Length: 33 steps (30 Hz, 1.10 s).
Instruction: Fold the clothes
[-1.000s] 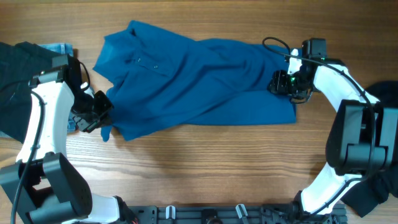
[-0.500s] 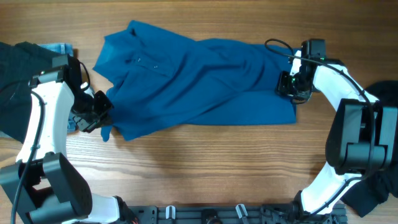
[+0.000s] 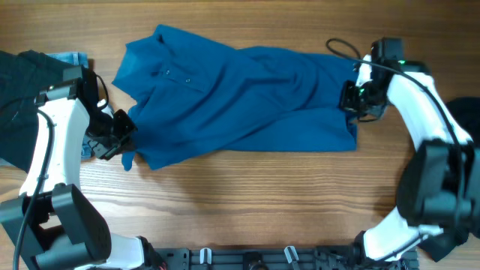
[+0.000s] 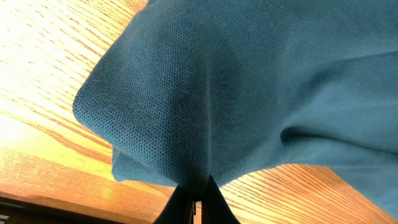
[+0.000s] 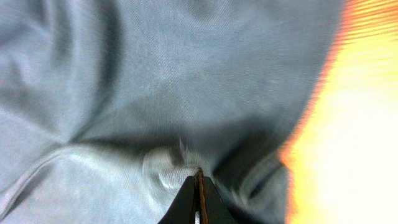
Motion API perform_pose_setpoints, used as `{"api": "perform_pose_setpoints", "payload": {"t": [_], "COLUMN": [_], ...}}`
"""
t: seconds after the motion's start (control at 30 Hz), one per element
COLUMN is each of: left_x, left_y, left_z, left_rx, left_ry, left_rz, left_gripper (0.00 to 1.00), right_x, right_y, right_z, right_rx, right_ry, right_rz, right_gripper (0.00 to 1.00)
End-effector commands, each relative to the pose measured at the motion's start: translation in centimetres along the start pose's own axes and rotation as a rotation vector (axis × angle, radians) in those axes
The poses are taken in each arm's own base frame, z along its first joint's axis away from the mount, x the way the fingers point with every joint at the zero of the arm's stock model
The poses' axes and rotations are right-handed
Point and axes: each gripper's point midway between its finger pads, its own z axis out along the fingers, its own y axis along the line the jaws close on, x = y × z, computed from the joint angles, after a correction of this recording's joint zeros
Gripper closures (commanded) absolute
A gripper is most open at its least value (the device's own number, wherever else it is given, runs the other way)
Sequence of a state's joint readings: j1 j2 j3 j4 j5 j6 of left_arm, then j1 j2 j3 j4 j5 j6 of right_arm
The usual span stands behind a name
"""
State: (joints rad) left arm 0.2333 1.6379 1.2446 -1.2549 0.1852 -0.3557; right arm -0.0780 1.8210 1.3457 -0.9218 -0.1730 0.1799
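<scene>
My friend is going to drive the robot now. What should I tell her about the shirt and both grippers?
Left gripper: shut on the teal shirt at its near-left corner.
Right gripper: shut on its right edge.
The shirt lies rumpled on the table. A black garment and a denim piece lie far left.
Done: no tidy fold shows yet.
Left: all the folding.

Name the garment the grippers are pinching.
The teal-blue collared shirt, mid-table: left gripper and right gripper are shut on its ends. The black garment and denim piece lie far left.

shirt (image 3: 240, 97): deep teal-blue | garment (image 3: 19, 90): black | denim piece (image 3: 73, 58): light blue | table (image 3: 262, 202): brown woodgrain
</scene>
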Motion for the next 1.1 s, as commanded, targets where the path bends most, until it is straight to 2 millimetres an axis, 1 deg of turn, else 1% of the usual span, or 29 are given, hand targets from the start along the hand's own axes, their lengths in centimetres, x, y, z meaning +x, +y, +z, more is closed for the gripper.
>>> {"api": "perform_pose_setpoints", "payload": {"t": [0.0, 0.03, 0.13, 0.2, 0.27, 0.3, 0.37, 0.43, 0.47, 0.57, 0.6, 0.63, 0.67, 0.7, 0.73, 0.8, 0.83, 0.97, 1.07], "left_x": [-0.2, -0.2, -0.2, -0.2, -0.3, -0.3, -0.3, -0.3, -0.3, -0.4, -0.4, -0.4, -0.4, -0.5, -0.5, -0.6, -0.6, -0.7, -0.7], "left_y": [-0.3, -0.3, -0.3, -0.3, -0.4, -0.4, -0.4, -0.4, -0.4, -0.4, -0.4, -0.4, -0.4, -0.5, -0.5, -0.5, -0.5, -0.5, -0.5], "left_z": [-0.6, -0.6, -0.6, -0.6, -0.6, -0.6, -0.6, -0.6, -0.6, -0.6, -0.6, -0.6, -0.6, -0.6, -0.6, -0.6, -0.6, -0.6, -0.6], "left_rx": [0.021, 0.021, 0.021, 0.021, 0.022, 0.023, 0.023, 0.022, 0.023, 0.024, 0.024, 0.024, 0.025, 0.025, 0.027, 0.027, 0.028, 0.029, 0.029], "left_ry": [-0.015, -0.015, -0.016, -0.016, -0.019, -0.019, -0.020, -0.019, -0.019, -0.022, -0.023, -0.023, -0.024, -0.026, -0.028, -0.030, -0.032, -0.033, -0.033], "left_rz": [0.011, 0.012, 0.012, 0.012, 0.012, 0.012, 0.012, 0.012, 0.012, 0.013, 0.013, 0.013, 0.013, 0.014, 0.014, 0.014, 0.015, 0.015, 0.015], "left_gripper": [0.96, 0.96, 0.96, 0.96, 0.96, 0.96, 0.96, 0.96, 0.96, 0.96, 0.96, 0.96, 0.96, 0.96, 0.96, 0.96, 0.96, 0.96, 0.96], "right_x": [-0.4, 1.5, 4.4, 5.7, 6.2, 6.4, 7.2, 8.9, 9.8, 11.6, 12.2, 12.7, 13.1, 13.4, 13.6, 13.4, 13.2, 11.9, 11.6], "right_y": [-2.4, -3.9, -4.8, -5.0, -5.1, -5.1, -4.2, -2.6, -2.4, -2.8, -3.0, -3.3, -3.5, -3.5, -3.5, -3.5, -3.5, -3.0, -2.4], "right_z": [-5.1, -6.1, -6.5, -6.4, -6.2, -6.1, -5.6, -5.2, -5.2, -5.3, -5.3, -5.4, -5.4, -5.4, -5.4, -5.3, -5.1, -4.5, -4.1], "right_rx": [0.170, 0.259, 0.305, 0.317, 0.321, 0.319, 0.262, 0.149, 0.131, 0.151, 0.160, 0.174, 0.184, 0.185, 0.188, 0.191, 0.188, 0.160, 0.127], "right_ry": [-0.107, -0.060, 0.048, 0.099, 0.117, 0.125, 0.161, 0.247, 0.284, 0.353, 0.376, 0.396, 0.412, 0.422, 0.427, 0.420, 0.409, 0.353, 0.337], "right_rz": [0.050, 0.094, 0.114, 0.114, 0.114, 0.115, 0.105, 0.029, 0.009, 0.019, 0.022, 0.032, 0.035, 0.036, 0.043, 0.060, 0.061, 0.086, 0.089], "right_gripper": [0.96, 0.96, 0.96, 0.96, 0.96, 0.96, 0.96, 0.96, 0.96, 0.96, 0.94, 0.91, 0.83, 0.81, 0.76, 0.60, 0.48, 0.47, 0.48]}}
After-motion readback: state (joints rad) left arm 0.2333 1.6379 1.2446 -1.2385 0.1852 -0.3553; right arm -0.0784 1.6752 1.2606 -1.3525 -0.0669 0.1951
